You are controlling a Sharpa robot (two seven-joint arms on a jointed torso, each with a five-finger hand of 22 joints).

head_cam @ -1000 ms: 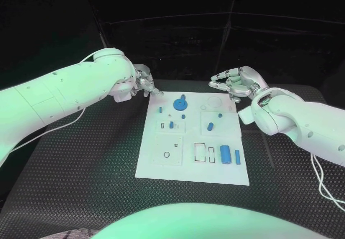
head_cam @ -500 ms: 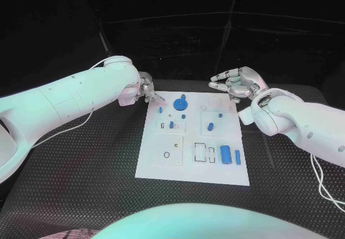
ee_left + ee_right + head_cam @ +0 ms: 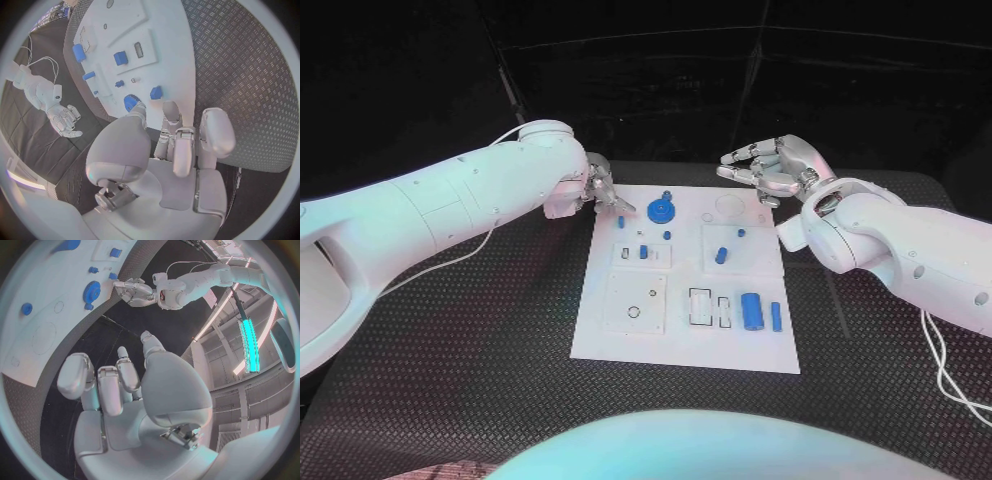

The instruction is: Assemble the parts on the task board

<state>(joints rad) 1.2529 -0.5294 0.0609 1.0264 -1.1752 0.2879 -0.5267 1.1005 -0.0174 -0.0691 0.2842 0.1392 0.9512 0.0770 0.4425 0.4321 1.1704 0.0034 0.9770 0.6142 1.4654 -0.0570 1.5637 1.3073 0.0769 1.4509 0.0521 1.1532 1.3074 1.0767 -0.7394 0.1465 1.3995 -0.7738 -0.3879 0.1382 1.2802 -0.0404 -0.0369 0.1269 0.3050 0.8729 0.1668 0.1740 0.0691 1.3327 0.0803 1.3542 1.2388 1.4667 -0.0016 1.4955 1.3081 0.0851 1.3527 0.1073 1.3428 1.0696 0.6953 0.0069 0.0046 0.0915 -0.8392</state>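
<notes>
Your left hand hovers at board's far left corner, fingers partly curled, holding nothing; nearest part is blue gear, just beside fingertips. Your right hand hangs past far right corner, fingers apart, empty. Board lies mid-counter. Blue parts scattered on it: cylinder and bar near edge, peg mid-board. Several recesses look unfilled. Judgement: assembly barely begun; most parts left to seat.
</notes>
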